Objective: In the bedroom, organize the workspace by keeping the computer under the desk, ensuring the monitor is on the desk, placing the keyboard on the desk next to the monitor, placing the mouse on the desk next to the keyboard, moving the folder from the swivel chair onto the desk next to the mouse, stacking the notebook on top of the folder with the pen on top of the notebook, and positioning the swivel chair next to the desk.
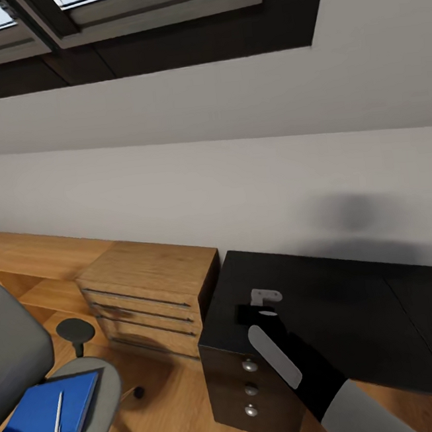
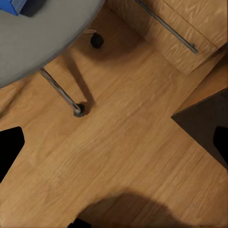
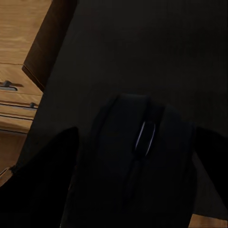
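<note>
— Where's the mouse (image 3: 137,166)?
— Pinched in my right gripper (image 1: 262,302), over the desk (image 1: 359,307) surface's near-left corner.
— And the folder (image 1: 47,410)?
— At eight o'clock, on the swivel chair (image 1: 21,359), pen (image 1: 58,419) on top.

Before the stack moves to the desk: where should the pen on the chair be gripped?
Grip the pen at mid-length from above, jaws across its thin shaft. It lies flat on the blue notebook on the swivel chair seat.
</note>
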Robot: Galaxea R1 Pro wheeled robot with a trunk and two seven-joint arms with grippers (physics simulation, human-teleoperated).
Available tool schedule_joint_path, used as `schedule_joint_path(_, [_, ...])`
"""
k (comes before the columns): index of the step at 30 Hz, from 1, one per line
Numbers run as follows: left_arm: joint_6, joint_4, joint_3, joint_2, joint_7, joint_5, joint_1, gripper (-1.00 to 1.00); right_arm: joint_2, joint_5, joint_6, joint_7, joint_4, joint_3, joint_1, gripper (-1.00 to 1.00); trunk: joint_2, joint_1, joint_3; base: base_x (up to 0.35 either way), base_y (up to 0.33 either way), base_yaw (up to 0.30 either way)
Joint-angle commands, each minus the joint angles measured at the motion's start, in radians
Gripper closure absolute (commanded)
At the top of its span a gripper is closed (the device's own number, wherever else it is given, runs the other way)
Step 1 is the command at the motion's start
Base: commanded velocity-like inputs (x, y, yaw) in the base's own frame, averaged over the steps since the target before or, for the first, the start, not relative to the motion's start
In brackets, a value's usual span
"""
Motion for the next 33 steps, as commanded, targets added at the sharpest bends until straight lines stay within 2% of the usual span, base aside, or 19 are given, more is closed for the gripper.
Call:
schedule_joint_path(1, [0.001,0.005,0.001,-0.001,0.001,0.010,0.000,-1.00,0.000,-0.004,0.004,-0.007,-0.001,0.002,0.000,1.00,-0.001,0.000,-0.001,0.000,0.000,-0.259])
schedule_joint_path(5, [-0.008,0.040,0.000,-0.003,0.002,0.009,0.000,-1.00,-0.002,-0.004,0.001,-0.007,0.001,0.001,0.004,1.00,-0.001,0.000,0.000,0.000,0.000,-0.273])
schedule_joint_path(11, [-0.020,0.058,0.000,-0.005,0.002,0.008,0.000,-1.00,-0.035,-0.036,-0.003,-0.006,-0.001,0.000,0.035,1.00,-0.001,0.000,0.003,0.000,0.000,-0.280])
schedule_joint_path(18, [-0.025,0.074,-0.031,-0.006,0.002,0.008,0.000,-1.00,-0.057,-0.067,-0.004,-0.007,-0.001,-0.002,0.047,1.00,-0.001,0.000,0.005,0.000,0.000,-0.284])
schedule_joint_path(21, [-0.062,0.103,-0.050,-0.005,0.003,0.008,0.000,-1.00,-0.072,-0.071,-0.004,-0.007,-0.006,-0.004,0.049,1.00,-0.001,0.000,0.006,0.000,0.000,-0.285])
schedule_joint_path(24, [-0.141,0.120,-0.058,-0.005,0.002,0.009,0.000,-1.00,-0.082,-0.074,-0.004,-0.006,-0.026,-0.004,0.050,1.00,-0.001,0.000,0.007,0.000,0.000,-0.286])
schedule_joint_path(29, [-0.173,0.165,-0.066,-0.007,0.002,0.008,0.000,-1.00,-0.084,-0.074,-0.014,-0.005,-0.030,-0.004,0.051,1.00,-0.001,0.000,0.009,0.000,0.000,-0.288])
schedule_joint_path(33, [-0.177,0.169,-0.078,-0.007,0.006,0.010,0.000,-1.00,-0.085,-0.074,-0.069,-0.007,-0.025,-0.005,0.056,1.00,-0.001,0.000,0.010,0.000,0.000,-0.289])
